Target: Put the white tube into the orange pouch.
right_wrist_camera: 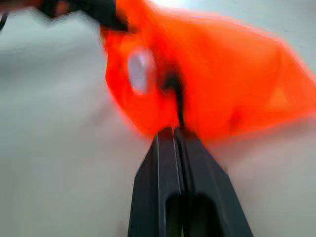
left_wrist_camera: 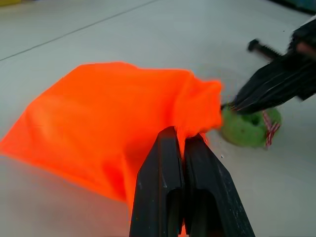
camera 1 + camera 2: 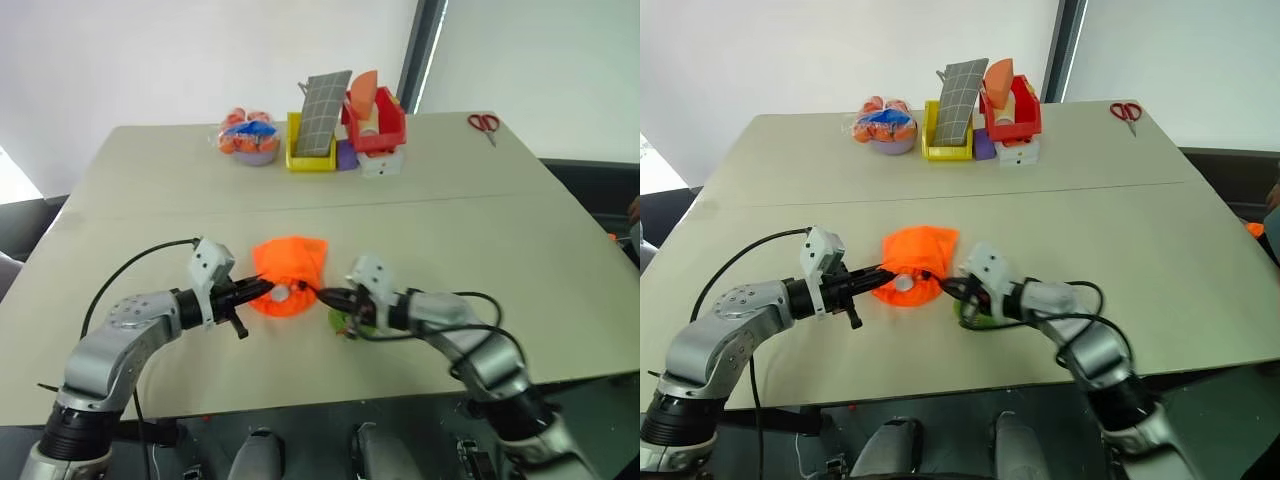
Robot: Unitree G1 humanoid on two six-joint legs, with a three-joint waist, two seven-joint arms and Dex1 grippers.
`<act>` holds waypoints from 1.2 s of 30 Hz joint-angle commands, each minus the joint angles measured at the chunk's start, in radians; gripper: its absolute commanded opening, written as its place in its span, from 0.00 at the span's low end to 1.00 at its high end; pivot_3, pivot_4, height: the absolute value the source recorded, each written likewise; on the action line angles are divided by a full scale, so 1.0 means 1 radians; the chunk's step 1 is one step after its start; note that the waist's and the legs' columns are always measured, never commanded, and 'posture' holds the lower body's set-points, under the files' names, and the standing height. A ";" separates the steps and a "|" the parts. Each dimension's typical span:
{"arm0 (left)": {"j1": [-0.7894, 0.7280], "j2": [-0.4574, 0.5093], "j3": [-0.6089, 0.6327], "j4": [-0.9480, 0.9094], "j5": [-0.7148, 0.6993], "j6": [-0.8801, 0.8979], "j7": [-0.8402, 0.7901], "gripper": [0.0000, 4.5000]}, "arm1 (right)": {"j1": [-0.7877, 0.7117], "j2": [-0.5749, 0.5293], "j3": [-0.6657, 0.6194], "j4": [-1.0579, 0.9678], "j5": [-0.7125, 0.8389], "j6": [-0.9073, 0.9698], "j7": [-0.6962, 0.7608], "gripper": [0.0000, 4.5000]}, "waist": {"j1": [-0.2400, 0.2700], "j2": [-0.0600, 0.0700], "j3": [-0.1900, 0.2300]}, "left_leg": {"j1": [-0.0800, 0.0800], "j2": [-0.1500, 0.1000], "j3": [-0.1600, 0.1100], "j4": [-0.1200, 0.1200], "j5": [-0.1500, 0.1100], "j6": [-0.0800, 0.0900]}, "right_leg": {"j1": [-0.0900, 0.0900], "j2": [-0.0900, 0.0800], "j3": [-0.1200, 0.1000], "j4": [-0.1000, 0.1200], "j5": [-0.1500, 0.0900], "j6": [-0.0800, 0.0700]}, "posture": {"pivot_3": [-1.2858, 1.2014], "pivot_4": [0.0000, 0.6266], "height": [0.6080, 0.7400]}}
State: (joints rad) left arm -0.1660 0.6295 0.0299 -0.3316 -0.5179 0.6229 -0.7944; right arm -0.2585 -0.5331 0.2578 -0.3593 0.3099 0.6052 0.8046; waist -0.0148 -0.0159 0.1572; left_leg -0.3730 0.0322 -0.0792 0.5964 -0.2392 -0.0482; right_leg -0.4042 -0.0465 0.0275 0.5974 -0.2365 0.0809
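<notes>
The orange pouch (image 3: 291,265) lies on the table's near middle, its mouth turned toward me. In that mouth sits a round white end, the white tube (image 3: 281,294), which appears as a pale blur (image 1: 140,69) in the right wrist view. My left gripper (image 2: 180,140) is shut on the pouch's rim from the left. From the right, my right gripper (image 1: 173,131) is shut on the black cord (image 1: 175,96), off the rim. The fuzzy green ball (image 2: 249,128) lies on the table just under the right gripper.
At the table's far side stand a yellow bin (image 3: 310,155), a red bin (image 3: 380,125), a white block (image 3: 380,165) and a clear bag of orange fruits (image 3: 248,135). Red scissors (image 3: 484,123) lie at the far right. The table's front edge (image 3: 330,405) is close below both arms.
</notes>
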 commanded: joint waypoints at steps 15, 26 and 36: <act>-0.016 -0.027 -0.049 0.047 0.068 -0.091 -0.034 0.00 | 0.071 -0.098 0.060 -0.004 -0.109 -0.051 0.018 0.62 | 0.000 0.000 0.000 | 0.000 0.000 0.000 0.000 0.000 0.000 | -0.001 0.000 0.000 -0.001 0.000 0.000 | 0.52 0.24 1.00; -0.008 -0.049 0.027 0.012 -0.053 -0.041 -0.049 0.74 | 0.101 -0.135 -0.024 -0.016 -0.097 -0.090 0.042 0.00 | 0.002 -0.001 0.000 | 0.000 0.000 0.000 0.000 0.000 0.000 | 0.000 0.000 0.000 -0.001 0.000 0.000 | 0.52 0.24 1.00; -0.063 -0.025 0.115 0.042 -0.143 0.005 -0.052 0.74 | 0.256 -0.149 -0.477 -0.139 0.321 0.043 0.099 0.00 | 0.003 -0.001 0.000 | 0.000 0.000 0.000 0.000 0.000 0.000 | 0.001 0.000 0.000 -0.001 0.000 0.000 | 0.52 0.24 1.00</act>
State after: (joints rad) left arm -0.2047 0.5996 0.1261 -0.2799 -0.6433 0.6304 -0.8446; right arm 0.0012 -0.6915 -0.1580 -0.4734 0.5785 0.6491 0.9196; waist -0.0119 -0.0171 0.1574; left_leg -0.3729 0.0324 -0.0788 0.5972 -0.2393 -0.0482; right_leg -0.4037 -0.0464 0.0273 0.5968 -0.2365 0.0807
